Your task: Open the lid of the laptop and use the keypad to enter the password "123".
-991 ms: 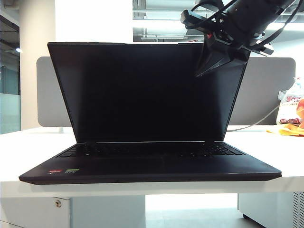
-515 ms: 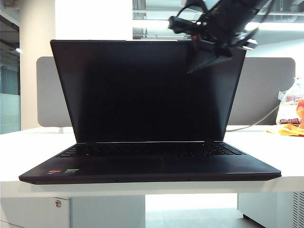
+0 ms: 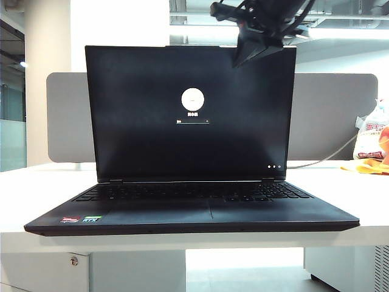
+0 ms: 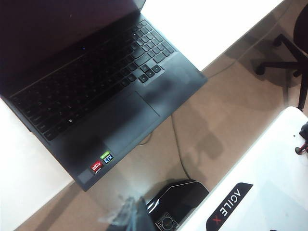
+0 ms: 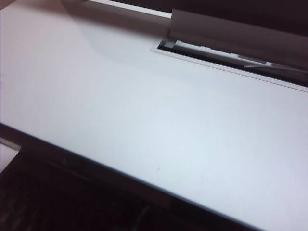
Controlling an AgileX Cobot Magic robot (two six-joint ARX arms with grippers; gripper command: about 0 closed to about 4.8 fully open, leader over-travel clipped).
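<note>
Laptop (image 3: 191,210) sits open on the white bench (image 3: 36,182), its lid (image 3: 140,115) raised nearly upright and the screen showing a login prompt. Right gripper (image 3: 252,48) is at the lid's upper edge, toward its right corner, well above the keypad (image 3: 282,191); its jaws are closed and hold nothing, and whether the tip touches the lid edge cannot be told. Right wrist view shows only bench surface beyond the lid and a cable slot (image 5: 231,53). Left gripper (image 4: 126,216) hovers off the laptop's front edge, nearest the palm-rest stickers (image 4: 102,162), with the keypad (image 4: 151,41) at the far end of the keyboard from it; it is closed and empty.
</note>
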